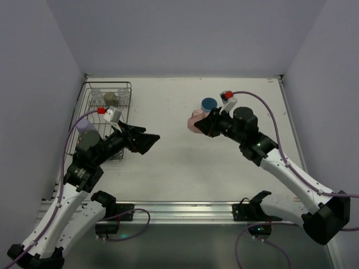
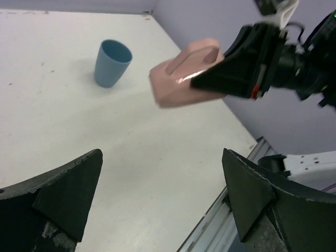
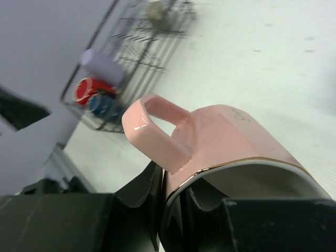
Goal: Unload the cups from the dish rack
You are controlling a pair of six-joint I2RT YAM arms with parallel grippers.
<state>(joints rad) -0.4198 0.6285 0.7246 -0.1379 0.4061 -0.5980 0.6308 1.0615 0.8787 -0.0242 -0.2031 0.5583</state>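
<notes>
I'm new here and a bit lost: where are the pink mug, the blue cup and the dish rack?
pink mug (image 3: 226, 136), right wrist view, on its side wall.
blue cup (image 2: 110, 68), left wrist view, on its outer wall.
dish rack (image 1: 130, 98), top view, on its right wire rim.

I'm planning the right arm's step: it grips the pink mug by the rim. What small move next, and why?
Probably lower the pink mug upright onto bare table beside the blue cup, then open. The right gripper pinches its rim, with the mug tilted and seemingly off the surface; the left gripper stands open, clear of it.
</notes>
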